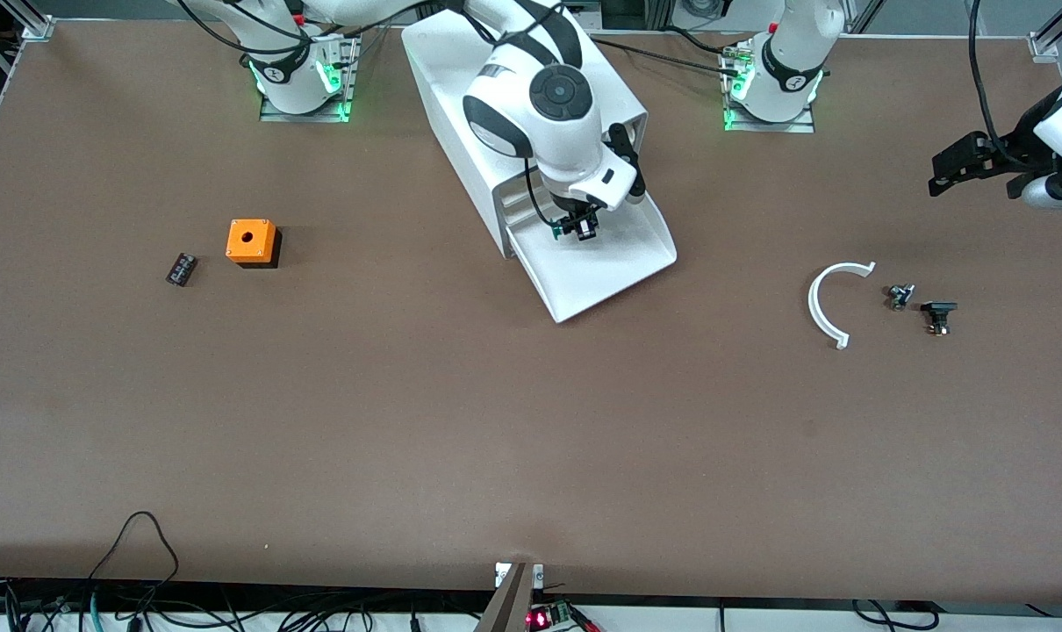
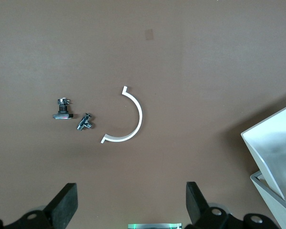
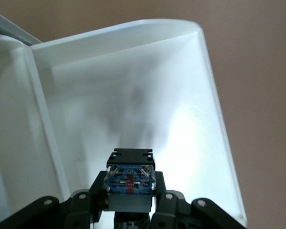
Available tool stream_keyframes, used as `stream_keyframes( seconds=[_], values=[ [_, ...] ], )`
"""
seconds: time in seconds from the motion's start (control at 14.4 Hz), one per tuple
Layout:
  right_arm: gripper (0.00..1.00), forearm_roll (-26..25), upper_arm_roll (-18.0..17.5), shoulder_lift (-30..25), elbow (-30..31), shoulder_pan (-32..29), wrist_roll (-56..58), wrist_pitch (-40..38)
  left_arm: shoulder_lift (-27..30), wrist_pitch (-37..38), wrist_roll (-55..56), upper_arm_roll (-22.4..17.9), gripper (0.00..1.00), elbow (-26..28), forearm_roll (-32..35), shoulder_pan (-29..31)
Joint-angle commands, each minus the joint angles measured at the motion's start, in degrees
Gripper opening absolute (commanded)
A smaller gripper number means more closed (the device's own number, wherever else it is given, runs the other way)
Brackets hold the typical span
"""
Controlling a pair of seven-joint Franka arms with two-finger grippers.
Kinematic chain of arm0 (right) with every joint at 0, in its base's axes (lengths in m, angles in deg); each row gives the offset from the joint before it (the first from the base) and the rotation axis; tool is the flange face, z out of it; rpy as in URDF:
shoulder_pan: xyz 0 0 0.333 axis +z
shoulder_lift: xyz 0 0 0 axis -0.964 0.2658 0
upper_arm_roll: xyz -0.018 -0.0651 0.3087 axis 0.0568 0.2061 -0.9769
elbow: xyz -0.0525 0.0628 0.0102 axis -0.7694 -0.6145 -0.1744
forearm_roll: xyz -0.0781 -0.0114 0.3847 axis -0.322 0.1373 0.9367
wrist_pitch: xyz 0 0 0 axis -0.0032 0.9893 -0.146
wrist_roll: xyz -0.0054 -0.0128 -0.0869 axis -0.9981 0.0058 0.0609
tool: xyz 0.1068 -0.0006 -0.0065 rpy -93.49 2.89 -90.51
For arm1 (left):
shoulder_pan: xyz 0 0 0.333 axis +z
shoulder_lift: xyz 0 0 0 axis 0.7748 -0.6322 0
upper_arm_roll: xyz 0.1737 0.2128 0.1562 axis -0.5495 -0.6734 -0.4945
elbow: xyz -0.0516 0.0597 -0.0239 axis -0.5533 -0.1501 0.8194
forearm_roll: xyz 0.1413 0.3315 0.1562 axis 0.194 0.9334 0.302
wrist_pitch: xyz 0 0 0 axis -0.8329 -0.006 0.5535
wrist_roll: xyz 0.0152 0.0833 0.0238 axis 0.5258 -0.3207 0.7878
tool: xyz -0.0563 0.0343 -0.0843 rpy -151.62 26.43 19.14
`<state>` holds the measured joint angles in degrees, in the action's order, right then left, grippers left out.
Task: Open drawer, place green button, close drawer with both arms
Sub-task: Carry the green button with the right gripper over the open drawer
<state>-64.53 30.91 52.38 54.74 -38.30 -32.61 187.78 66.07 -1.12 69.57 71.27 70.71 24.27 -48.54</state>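
holding the button over the open drawer

hovering inside the right pincer [image 1: 577,226], the button [image 1: 573,229] hangs directly over the drawer [image 1: 601,263], which stands pulled out of the cabinet [image 1: 461,79] with its sloped lip pointing toward the front camera. the right wrist view shows the button [image 3: 130,179] clamped between the two fingers [image 3: 169,202], its black body and bluish end facing the camera, and the white floor of the drawer [image 3: 133,95] spread below it. so the relation that matters is plain: the drawer lies straight under the button, close to the cabinet's mouth and well within the side walls. the drawer's long axis runs from the cabinet out toward the front camera. judging from this, the next move is a short lowering and a release, with little sideways correction needed; the risk would be the part bouncing or rolling on the slick plastic toward the lip.

the right arm, reaching from its base beside the cabinet, is by far the nearer one to the drawer. the left pincer [image 1: 970,164] waits over the bench [image 1: 531,421] toward the left arm's end, well apart from the cabinet, fingers [image 2: 64,202] spread wide and holding nothing. below it, seen from the left wrist, lie a white curved strip [image 2: 128,117] and two small metal parts [image 2: 85,121], untouched. closing the drawer is not yet done.
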Motion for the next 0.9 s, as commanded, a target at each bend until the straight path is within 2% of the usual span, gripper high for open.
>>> stream_keyframes(
  seconds=[0.0, 0.28, 0.62, 0.83],
  values=[
    [0.34, -0.92, 0.46, 2.5, -2.91, 1.86, 0.76, -0.8, 0.8, -0.95, 0.01, 0.02, 1.0, 0.8, 0.2, 0.04],
    [0.34, -1.8, 0.64, 3.47, -2.91, 2.21, 0.59, 0.34, -0.25, -1.12, -0.17, -0.42, 1.0, 0.44, 0.03, -0.14],
    [0.34, -2.06, 3.53, 5.93, -2.91, 2.56, 1.03, 6.22, -0.25, -1.12, -0.17, -0.42, 1.0, 0.44, -0.06, -0.31],
    [0.34, -2.06, 3.98, 6.46, -2.91, 2.92, 0.77, 7.46, -0.25, -1.65, -0.08, -0.42, 1.0, 0.44, -0.06, -0.31]
  ],
)
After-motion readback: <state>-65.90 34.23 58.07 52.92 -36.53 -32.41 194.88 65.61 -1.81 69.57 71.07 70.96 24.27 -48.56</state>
